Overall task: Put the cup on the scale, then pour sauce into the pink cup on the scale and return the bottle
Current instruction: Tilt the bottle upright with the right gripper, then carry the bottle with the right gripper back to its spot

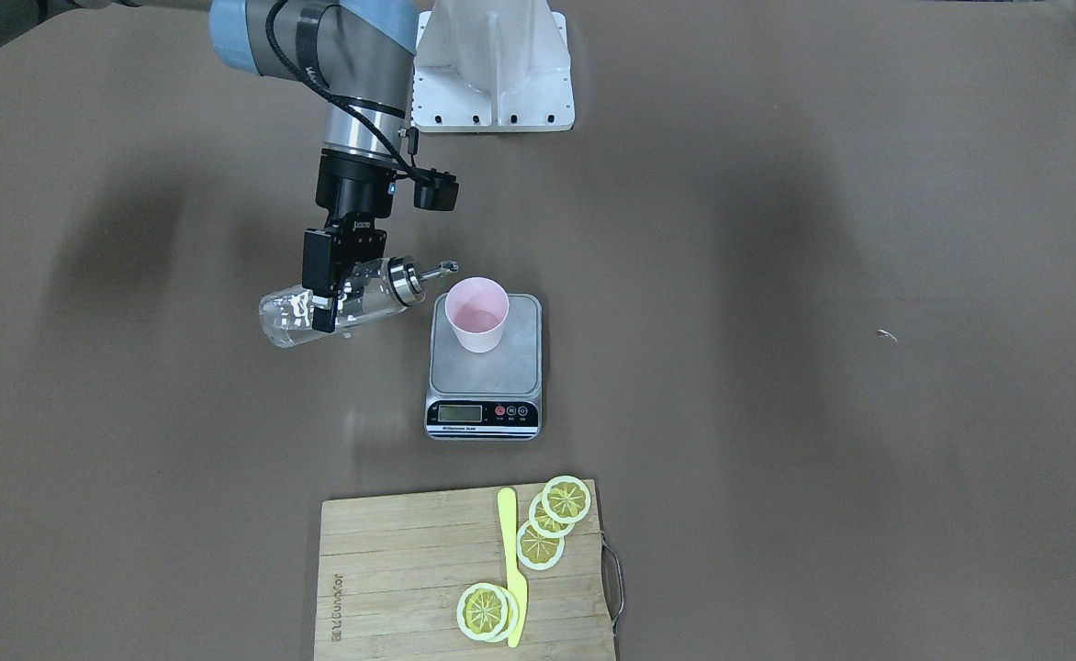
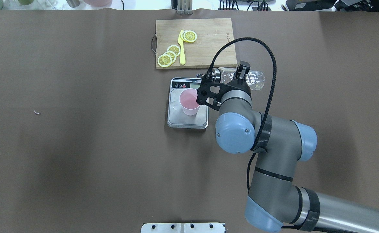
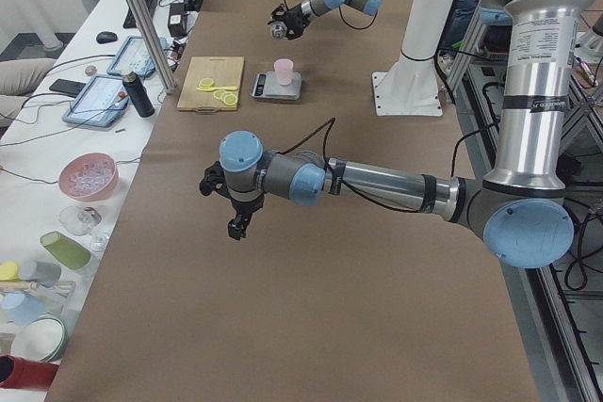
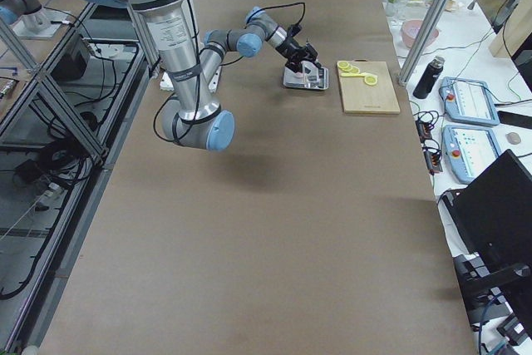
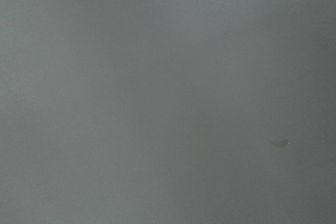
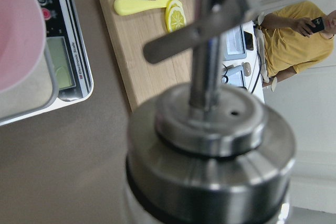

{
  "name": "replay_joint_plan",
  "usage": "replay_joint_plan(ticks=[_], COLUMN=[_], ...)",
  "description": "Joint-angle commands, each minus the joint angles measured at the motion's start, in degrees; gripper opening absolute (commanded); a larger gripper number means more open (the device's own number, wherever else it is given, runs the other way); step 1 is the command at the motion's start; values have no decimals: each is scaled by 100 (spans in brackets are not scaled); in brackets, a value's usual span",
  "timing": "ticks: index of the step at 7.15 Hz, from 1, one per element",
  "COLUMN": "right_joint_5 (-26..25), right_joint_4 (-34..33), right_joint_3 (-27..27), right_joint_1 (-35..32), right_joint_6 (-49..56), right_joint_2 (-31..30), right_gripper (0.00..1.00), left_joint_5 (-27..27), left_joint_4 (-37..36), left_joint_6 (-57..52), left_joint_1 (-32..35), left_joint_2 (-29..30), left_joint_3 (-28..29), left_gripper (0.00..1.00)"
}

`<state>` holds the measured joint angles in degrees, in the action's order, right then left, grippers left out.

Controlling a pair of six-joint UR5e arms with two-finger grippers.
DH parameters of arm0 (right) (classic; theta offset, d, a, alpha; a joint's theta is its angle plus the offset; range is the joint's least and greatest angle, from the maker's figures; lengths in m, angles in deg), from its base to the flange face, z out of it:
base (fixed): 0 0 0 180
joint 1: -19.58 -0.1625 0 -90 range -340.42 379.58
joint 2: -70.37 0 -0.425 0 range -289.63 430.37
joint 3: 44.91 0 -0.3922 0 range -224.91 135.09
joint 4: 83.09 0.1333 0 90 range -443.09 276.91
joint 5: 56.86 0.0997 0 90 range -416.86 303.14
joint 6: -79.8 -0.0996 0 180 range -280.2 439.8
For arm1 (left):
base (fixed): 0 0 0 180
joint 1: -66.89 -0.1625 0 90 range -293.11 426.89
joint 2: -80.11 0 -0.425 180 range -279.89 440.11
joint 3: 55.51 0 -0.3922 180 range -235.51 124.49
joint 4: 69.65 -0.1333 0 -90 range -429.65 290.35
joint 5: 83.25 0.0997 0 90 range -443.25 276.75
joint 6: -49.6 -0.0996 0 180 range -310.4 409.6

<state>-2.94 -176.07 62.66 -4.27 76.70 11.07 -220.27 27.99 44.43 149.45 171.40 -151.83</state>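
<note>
The pale pink cup (image 1: 476,314) stands upright on the far part of the silver scale (image 1: 485,367). My right gripper (image 1: 336,296) is shut on the clear glass bottle (image 1: 354,303) and holds it about level above the table beside the scale. Its metal pourer (image 1: 428,274) points at the cup's rim, the tip just short of it. I see no stream of sauce. The right wrist view shows the pourer cap (image 6: 210,145) close up, with the cup (image 6: 16,30) at the left edge. My left gripper (image 3: 236,223) hovers over bare table far from the scale; it is empty, but I cannot tell whether it is open or shut.
A wooden cutting board (image 1: 391,588) with lemon slices (image 1: 552,523) and a yellow knife (image 1: 512,569) lies beyond the scale on the operators' side. The white arm mount (image 1: 492,73) stands behind the scale. A small scrap (image 1: 885,335) lies on the table's left half.
</note>
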Motion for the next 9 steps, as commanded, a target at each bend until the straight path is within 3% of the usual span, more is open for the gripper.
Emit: replay_joint_plan(ticks=[1, 3, 5, 9], right_joint_5=[870, 1321, 1349, 1604], right_joint_4=[890, 1893, 2903, 4285], right_joint_3=[290, 282, 273, 89], right_joint_1=[-329, -637, -665, -735], right_joint_6=[-812, -1367, -2261, -3888], right_joint_2=[-440, -810, -1275, -1812], right_gripper=[23, 23, 23, 22], left_joint_5=[0, 9, 9, 18], left_joint_4=[-8, -17, -270, -570], left_joint_6=[-341, -511, -503, -459], left_joint_1=[-3, -3, 15, 155], left_joint_2=[11, 19, 98, 38], left_joint_3=[365, 456, 447, 447], left_gripper=[99, 99, 99, 100])
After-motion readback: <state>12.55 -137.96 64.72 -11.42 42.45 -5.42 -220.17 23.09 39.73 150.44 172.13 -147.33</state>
